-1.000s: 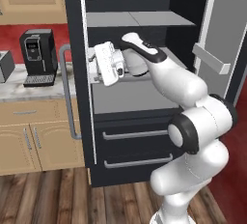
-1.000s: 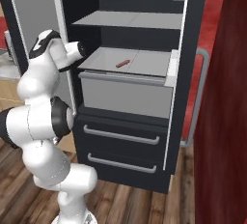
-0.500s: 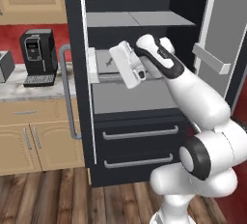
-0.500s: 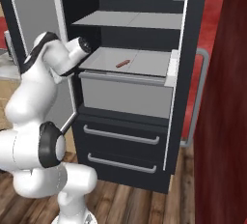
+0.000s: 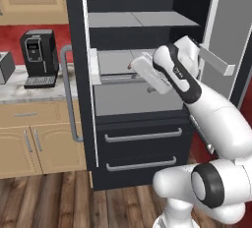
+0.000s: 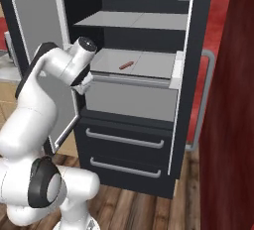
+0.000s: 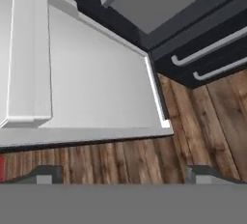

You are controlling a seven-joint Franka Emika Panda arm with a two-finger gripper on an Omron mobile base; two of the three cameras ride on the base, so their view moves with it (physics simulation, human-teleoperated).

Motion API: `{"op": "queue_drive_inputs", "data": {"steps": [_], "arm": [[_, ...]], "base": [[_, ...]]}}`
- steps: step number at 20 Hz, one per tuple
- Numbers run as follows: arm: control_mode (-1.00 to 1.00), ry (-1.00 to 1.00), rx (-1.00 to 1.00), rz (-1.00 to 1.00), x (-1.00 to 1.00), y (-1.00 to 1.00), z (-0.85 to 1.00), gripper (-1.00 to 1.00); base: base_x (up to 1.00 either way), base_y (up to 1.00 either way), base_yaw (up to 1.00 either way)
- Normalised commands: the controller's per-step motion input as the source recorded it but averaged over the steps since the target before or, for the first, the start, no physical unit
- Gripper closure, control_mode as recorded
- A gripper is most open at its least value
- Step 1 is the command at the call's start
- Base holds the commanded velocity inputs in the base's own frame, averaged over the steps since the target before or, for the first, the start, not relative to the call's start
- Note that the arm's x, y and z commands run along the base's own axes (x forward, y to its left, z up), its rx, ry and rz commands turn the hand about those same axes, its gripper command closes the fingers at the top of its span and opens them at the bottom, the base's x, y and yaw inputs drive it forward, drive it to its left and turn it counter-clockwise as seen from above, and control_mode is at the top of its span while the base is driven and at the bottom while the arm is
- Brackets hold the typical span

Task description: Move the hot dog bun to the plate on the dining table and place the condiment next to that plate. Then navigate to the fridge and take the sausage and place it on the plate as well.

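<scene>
Fridge [image 6: 149, 6] open, doors swung wide; sausage [image 6: 126, 66] lying on grey middle shelf [image 6: 149, 63], untouched; gripper [image 7: 123, 174] spread wide, holding nothing, angled down over wooden floor [image 7: 120, 158]; coffee machine [image 5: 37, 59] on counter.

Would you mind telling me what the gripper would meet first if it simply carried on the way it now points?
Going by the hand view, the open gripper points down past the fridge door toward the wooden floor. Probably the floor first, though the door's lower edge sits close to that line and depth is unclear.
</scene>
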Motion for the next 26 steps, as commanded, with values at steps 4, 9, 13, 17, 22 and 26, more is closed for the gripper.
{"op": "queue_drive_inputs", "data": {"steps": [4, 9, 13, 17, 22, 26], "arm": [[-1.00, -0.10, -0.45, 0.25, -0.65, -0.60, -0.52, -1.00], [-1.00, -0.15, -0.39, 0.20, -0.98, -0.58, -0.34, -1.00], [-1.00, -0.18, -0.29, 0.15, -1.00, -0.61, -0.02, -1.00], [-1.00, -0.14, -0.23, 0.08, -0.97, -0.46, -0.10, -1.00], [-1.00, -0.13, -0.11, 0.00, -0.77, -0.07, -0.16, -1.00], [-1.00, -0.10, 0.00, 0.00, -0.42, 0.00, -0.02, -1.00]], "base": [[0.00, 0.00, 0.00], [0.00, 0.00, 0.00], [0.00, 0.00, 0.00], [0.00, 0.00, 0.00], [0.00, 0.00, 0.00], [0.00, 0.00, 0.00]]}}
